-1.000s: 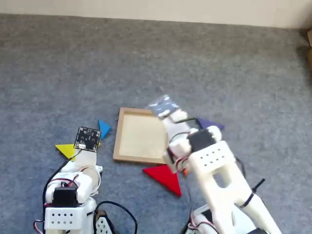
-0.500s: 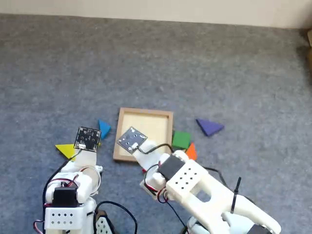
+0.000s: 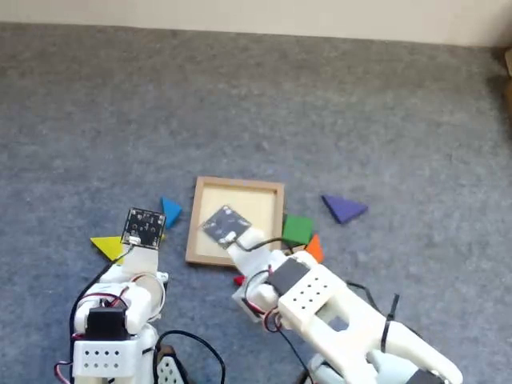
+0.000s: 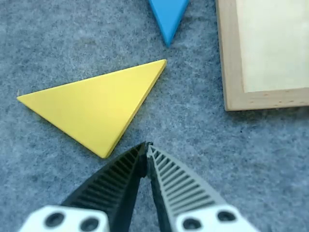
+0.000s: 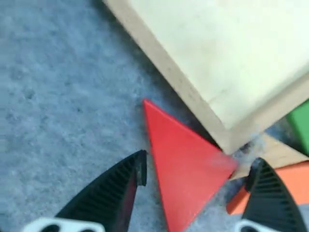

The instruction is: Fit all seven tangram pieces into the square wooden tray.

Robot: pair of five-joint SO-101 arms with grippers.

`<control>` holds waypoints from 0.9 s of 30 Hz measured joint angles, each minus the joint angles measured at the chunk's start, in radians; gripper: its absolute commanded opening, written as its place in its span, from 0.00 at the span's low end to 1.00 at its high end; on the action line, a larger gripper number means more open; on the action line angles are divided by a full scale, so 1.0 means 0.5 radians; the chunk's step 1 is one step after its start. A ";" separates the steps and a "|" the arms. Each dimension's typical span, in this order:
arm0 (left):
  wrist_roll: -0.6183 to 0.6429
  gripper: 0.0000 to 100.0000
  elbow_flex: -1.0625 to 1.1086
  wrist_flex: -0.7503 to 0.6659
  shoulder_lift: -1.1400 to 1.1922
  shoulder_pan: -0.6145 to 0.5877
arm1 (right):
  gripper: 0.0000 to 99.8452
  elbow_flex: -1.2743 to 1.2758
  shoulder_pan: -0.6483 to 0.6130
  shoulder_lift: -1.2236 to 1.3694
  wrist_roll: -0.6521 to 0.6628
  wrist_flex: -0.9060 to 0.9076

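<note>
Nearest the arms' bases, the left fingers (image 4: 146, 150) are pressed shut on nothing, their tips just beside the near edge of the yellow triangle (image 4: 96, 106) on the grey bench (image 4: 48, 29). Past it lies the blue triangle (image 4: 167, 12), its point aimed back toward the yellow one but apart from it. The rim of the tray (image 4: 229, 58) runs beside both.

On the other side, the right fingers (image 5: 128, 186) stand wide open, one on each side of the red triangle (image 5: 186, 188), gripping nothing; whether they touch it cannot be told. That triangle lies flat on the bench, one corner close against the tray's near corner. An orange piece (image 5: 270, 186) and a green piece (image 5: 301, 125) lie just beside the same corner. Farther off, the purple triangle (image 3: 344, 208) lies apart from the tray. Every piece seen lies outside the tray.
</note>
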 measured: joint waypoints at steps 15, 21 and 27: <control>0.000 0.01 0.000 0.000 0.000 0.000 | 0.32 0.089 0.028 0.184 0.003 -0.086; 0.000 0.01 0.000 0.000 0.000 0.000 | 0.32 -0.233 0.025 0.657 0.000 0.018; 0.000 0.01 0.000 0.000 0.000 0.000 | 0.22 -0.377 0.025 0.819 -0.003 0.052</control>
